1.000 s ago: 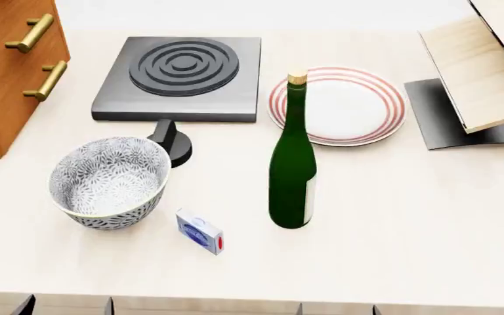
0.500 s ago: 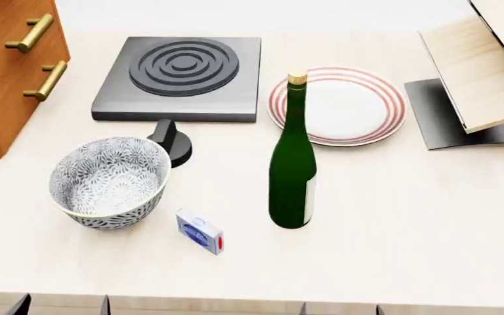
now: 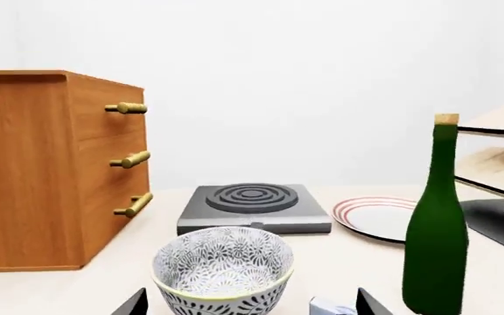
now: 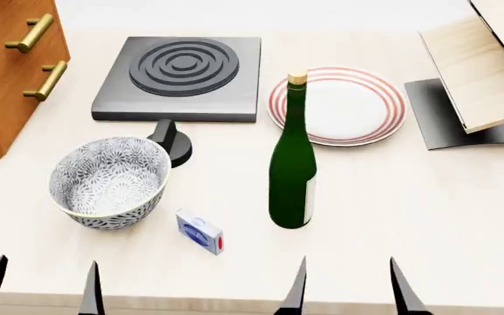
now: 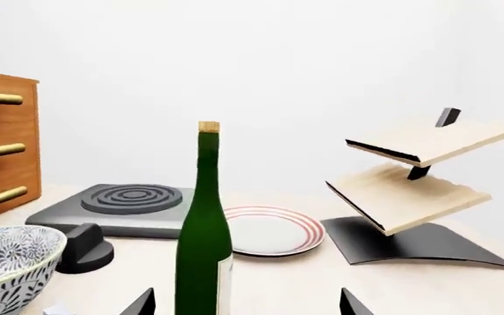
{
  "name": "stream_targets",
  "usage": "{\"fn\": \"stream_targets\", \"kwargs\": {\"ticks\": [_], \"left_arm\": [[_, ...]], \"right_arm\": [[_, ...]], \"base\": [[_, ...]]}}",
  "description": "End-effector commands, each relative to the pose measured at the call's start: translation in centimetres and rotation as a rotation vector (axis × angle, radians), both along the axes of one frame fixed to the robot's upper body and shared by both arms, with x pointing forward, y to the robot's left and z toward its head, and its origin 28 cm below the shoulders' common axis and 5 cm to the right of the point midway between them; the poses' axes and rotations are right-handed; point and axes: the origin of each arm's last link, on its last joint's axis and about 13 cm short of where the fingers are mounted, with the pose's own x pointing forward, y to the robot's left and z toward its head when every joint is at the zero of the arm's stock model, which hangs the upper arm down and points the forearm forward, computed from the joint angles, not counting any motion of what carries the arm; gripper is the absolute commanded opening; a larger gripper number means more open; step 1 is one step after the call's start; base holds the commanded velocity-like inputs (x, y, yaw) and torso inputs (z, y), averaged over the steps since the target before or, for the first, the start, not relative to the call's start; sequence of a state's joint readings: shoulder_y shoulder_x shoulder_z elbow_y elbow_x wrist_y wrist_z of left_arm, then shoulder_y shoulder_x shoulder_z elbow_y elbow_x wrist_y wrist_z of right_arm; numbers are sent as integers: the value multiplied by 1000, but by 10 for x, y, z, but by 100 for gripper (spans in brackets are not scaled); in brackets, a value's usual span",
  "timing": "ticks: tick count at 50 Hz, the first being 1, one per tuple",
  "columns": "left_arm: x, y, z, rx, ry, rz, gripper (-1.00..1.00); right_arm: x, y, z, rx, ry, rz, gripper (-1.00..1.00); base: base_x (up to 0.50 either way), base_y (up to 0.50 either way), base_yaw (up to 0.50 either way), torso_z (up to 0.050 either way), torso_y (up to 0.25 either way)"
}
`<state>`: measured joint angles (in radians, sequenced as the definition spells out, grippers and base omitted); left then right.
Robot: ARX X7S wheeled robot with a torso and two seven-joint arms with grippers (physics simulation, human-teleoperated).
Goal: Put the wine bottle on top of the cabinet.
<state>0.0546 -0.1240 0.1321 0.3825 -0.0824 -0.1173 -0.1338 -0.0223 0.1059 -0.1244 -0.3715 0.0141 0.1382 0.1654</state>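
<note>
The dark green wine bottle point(image 4: 293, 172) with a tan cork stands upright on the table between the bowl and the striped plate; it also shows in the left wrist view point(image 3: 435, 230) and the right wrist view point(image 5: 203, 236). The reddish-brown cabinet point(image 4: 7, 72) with brass handles stands at the far left, also in the left wrist view point(image 3: 50, 164). My left gripper point(image 4: 40, 290) is open at the front edge, in front of the bowl. My right gripper point(image 4: 348, 289) is open at the front edge, just in front of the bottle and apart from it.
A patterned bowl point(image 4: 109, 180), a small blue box point(image 4: 199, 231), a black knob point(image 4: 171, 141), a dark hotplate point(image 4: 182, 77) and a red-striped plate point(image 4: 340, 105) are on the table. A pale slanted wood rack point(image 4: 484, 72) on a dark base stands at the right.
Both grippers' fingertips have risen into the head view at the front edge of the table. The bottle and the other objects have not moved.
</note>
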Motion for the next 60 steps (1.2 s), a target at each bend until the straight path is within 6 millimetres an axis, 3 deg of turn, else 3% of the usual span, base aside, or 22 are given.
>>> {"fn": "stream_targets", "kwargs": {"ticks": [1, 12, 25, 46, 60], "left_arm": [[-12, -3, 38, 30, -107, -5, 100], [-23, 0, 68, 39, -187, 1, 100], [-32, -1, 85, 41, -241, 0, 100], [-32, 0, 88, 38, -243, 4, 100], [-34, -1, 89, 39, -246, -2, 100]], "right_arm": [[-12, 1, 39, 20, -90, 17, 100], [-21, 0, 64, 34, -147, 25, 100], [-26, 0, 76, 29, -174, 38, 100], [-26, 1, 77, 28, -168, 73, 100], [-26, 1, 76, 26, -165, 81, 100]], "base": [[0, 0, 0, 0, 0], [0, 0, 0, 0, 0], [0, 0, 0, 0, 0], [3, 0, 0, 0, 0], [476, 0, 0, 0, 0]]}}
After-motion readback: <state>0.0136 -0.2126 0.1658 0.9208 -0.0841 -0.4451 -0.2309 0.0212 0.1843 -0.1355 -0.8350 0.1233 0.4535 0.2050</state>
